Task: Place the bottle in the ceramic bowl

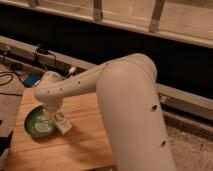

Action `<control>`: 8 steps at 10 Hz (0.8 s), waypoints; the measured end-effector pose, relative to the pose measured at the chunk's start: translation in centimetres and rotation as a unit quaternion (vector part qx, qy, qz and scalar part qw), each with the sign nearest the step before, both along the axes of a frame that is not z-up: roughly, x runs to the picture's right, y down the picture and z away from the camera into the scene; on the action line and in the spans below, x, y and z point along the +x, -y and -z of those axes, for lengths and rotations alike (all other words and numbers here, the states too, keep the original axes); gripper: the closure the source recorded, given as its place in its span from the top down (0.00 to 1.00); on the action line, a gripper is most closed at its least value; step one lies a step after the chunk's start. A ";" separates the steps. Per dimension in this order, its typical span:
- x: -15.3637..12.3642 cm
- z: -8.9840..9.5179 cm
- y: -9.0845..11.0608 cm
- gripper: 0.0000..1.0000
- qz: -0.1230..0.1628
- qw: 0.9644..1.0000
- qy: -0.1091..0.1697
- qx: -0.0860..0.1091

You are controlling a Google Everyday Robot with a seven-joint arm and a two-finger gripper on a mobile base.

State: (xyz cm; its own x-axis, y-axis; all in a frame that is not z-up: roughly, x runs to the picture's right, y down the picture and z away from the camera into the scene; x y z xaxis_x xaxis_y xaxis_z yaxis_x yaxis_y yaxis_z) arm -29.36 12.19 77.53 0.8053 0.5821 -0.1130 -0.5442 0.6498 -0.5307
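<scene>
We see the robot's smooth, rounded off-white arm [125,95] filling much of the view, its thick upper segment bending down from the right and tapering into a slimmer forearm that reaches left over a light wooden table [85,140] with visible plank grain. At the arm's end the gripper [51,113] hangs low over the table, right at the far right edge of the round shallow green glazed ceramic bowl [37,123], whose dark rim and paler centre pattern show beside it. Just under the gripper we make out the small pale cream plastic bottle [61,123], a short boxy-looking shape tilted with one end toward the bowl, across or just against the bowl's right rim; we cannot tell whether it rests on the rim or is lifted off it. The wrist hides the jaws, so we cannot tell whether they grip the bottle or stand apart. Behind the table runs a pale horizontal ledge [30,50] with dark cables [12,77] and a blue object [31,80] on the floor at left, and speckled flooring [192,145] lies at right.
</scene>
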 end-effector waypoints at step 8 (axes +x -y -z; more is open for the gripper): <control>-3.8 2.9 -0.9 0.43 0.047 0.998 0.047 0.010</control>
